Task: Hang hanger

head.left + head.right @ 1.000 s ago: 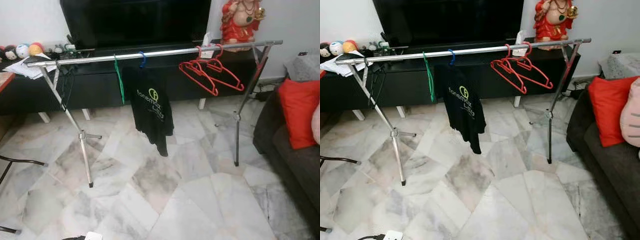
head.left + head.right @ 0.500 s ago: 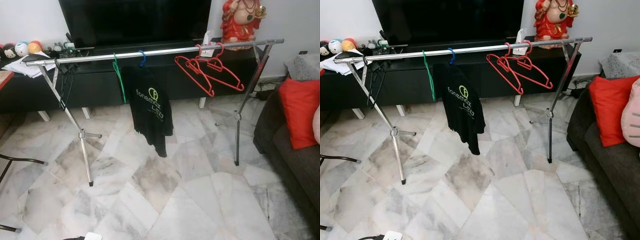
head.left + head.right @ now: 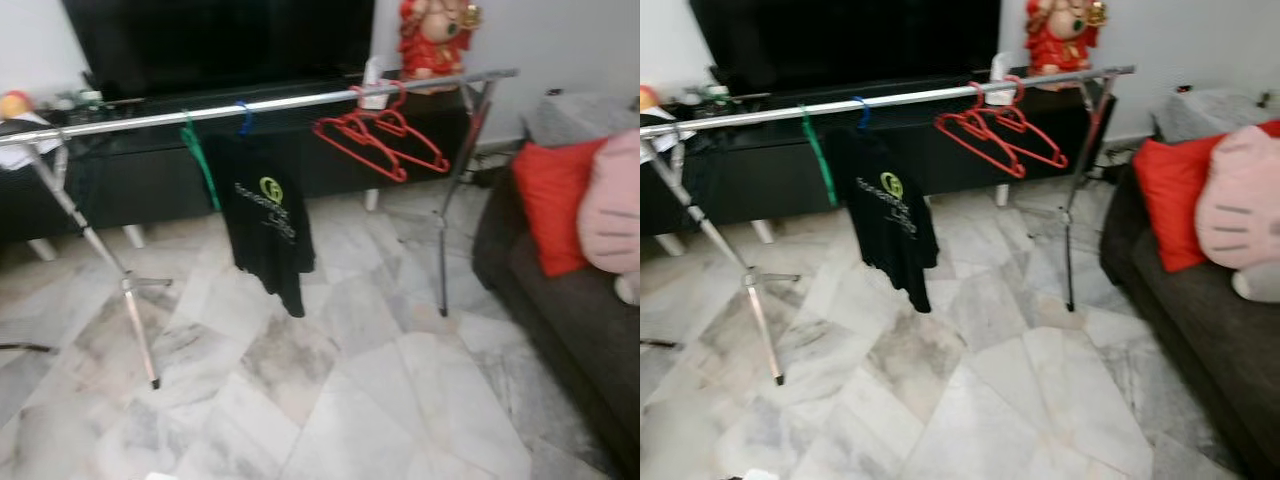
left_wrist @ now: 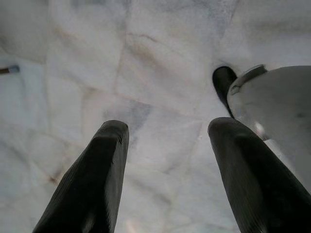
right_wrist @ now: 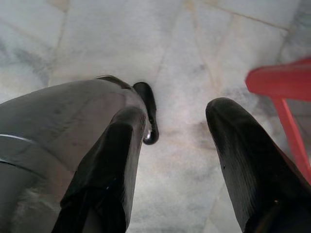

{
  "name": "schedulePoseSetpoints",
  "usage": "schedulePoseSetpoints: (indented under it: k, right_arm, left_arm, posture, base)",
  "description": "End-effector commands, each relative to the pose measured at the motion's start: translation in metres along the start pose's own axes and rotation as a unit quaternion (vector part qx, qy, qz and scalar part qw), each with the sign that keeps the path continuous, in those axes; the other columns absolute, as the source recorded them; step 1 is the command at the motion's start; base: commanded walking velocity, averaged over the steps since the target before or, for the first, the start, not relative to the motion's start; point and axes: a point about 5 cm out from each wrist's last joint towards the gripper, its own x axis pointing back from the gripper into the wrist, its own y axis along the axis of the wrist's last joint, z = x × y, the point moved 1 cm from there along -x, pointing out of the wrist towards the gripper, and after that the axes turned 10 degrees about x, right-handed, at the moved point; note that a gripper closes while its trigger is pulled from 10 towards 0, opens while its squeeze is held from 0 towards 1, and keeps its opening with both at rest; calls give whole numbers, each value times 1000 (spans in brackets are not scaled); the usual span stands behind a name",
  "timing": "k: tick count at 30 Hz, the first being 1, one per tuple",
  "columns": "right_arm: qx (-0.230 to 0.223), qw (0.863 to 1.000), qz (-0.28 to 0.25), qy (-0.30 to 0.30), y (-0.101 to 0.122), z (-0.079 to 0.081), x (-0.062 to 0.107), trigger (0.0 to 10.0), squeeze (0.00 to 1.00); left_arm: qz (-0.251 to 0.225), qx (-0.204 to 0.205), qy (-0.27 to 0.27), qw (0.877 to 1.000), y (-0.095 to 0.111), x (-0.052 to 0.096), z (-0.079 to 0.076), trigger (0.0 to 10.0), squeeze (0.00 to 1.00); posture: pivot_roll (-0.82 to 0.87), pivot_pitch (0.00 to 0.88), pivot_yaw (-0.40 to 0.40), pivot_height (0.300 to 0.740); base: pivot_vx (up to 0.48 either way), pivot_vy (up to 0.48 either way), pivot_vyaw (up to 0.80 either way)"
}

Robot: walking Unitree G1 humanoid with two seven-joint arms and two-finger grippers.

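- Head views: a silver clothes rail (image 3: 300, 100) spans the room on two folding legs, standing on a marble floor (image 3: 350, 400). Slightly blurred.
- Left wrist view: left gripper (image 4: 167, 133) points down at the marble, fingers spread apart, nothing between them; part of the robot's silver body sits beside one finger.
- Right wrist view: right gripper (image 5: 177, 114) likewise aimed at the floor, fingers parted and empty. A red stool-like frame (image 5: 284, 92) shows at the edge of that picture; what it is I cannot tell.
- On the rail, counted: two red hangers (image 3: 365, 140) overlapping near its right end, one green hanger (image 3: 200, 165) left of centre, one blue hook carrying a black T-shirt (image 3: 265, 220) just beside the green one.
- Behind the rail: a dark TV (image 3: 220, 40) on a low black cabinet (image 3: 150, 170), and one red figurine (image 3: 1060, 35) near the rail's right end.
- Right of the rail: a dark sofa (image 3: 1200, 330) with one red cushion (image 3: 1170, 200) and one pink plush cushion (image 3: 1240, 210).
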Motion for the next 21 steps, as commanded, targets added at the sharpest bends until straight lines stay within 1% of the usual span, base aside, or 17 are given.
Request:
schedulePoseSetpoints:
  k: [1,2,4,5,8,11,13,14,16,18,19,20,21]
  right_arm:
    - [-1,1000,5,-1,-3,-1,1,10000,0]
    - [4,1000,4,3,-2,-1,1,10000,0]
    - [5,1000,3,4,-2,-1,1,10000,0]
    - [15,1000,4,5,-2,-1,1,10000,0]
    - [17,1000,6,6,-3,-2,1,10000,0]
    - [14,1000,8,7,-3,-2,1,10000,0]
    - [13,1000,6,7,-2,-2,1,10000,0]
    - [11,1000,5,6,-2,-3,1,10000,0]
    - [11,1000,6,6,-3,-3,1,10000,0]
    - [13,1000,7,3,-2,-4,1,10000,0]
    - [13,1000,7,1,-2,-4,1,10000,0]
    - [13,1000,6,0,-1,-4,1,10000,0]
    - [13,1000,5,0,0,-4,1,10000,0]
  left_arm:
    - [8,8,10,1000,-6,2,15,10000,0]
    - [7,16,18,1000,-7,4,29,10000,0]
    - [7,19,22,1000,-7,6,36,10000,0]
    - [9,16,24,1000,-8,7,40,10000,0]
    - [16,0,24,1000,-9,7,42,10000,0]
    - [19,-13,18,1000,-9,6,35,10000,0]
    - [20,-25,14,999,-10,4,24,10000,0]
    - [20,-25,12,999,-11,3,20,10000,0]
    - [21,-19,11,1000,-12,3,17,10000,0]
    - [21,-8,9,1000,-13,3,13,10000,0]
    - [21,-8,8,1000,-12,2,10,10000,0]
    - [20,-15,2,1000,-11,1,3,10000,0]
    - [20,-18,1,1000,-10,1,1,10000,0]
  posture:
    - [-116,0,22,740]
    - [-115,0,20,740]
    - [-115,0,20,740]
    - [-117,0,22,740]
    - [-116,0,21,740]
    - [-113,0,16,740]
    - [-109,0,14,740]
    - [-109,0,14,740]
    - [-109,0,14,740]
    - [-106,0,10,740]
    - [-105,0,8,740]
    - [-104,0,6,740]
    - [-104,0,6,740]
  base:
    - [0,0,-775]
    - [0,0,-775]
    - [0,0,-775]
    - [0,0,-638]
    - [0,0,-560]
    - [0,0,-756]
    - [0,-353,-756]
    - [0,-386,-756]
    - [0,-384,-756]
    - [0,0,-756]
    - [0,0,-756]
    - [0,0,-750]
    - [0,0,-750]
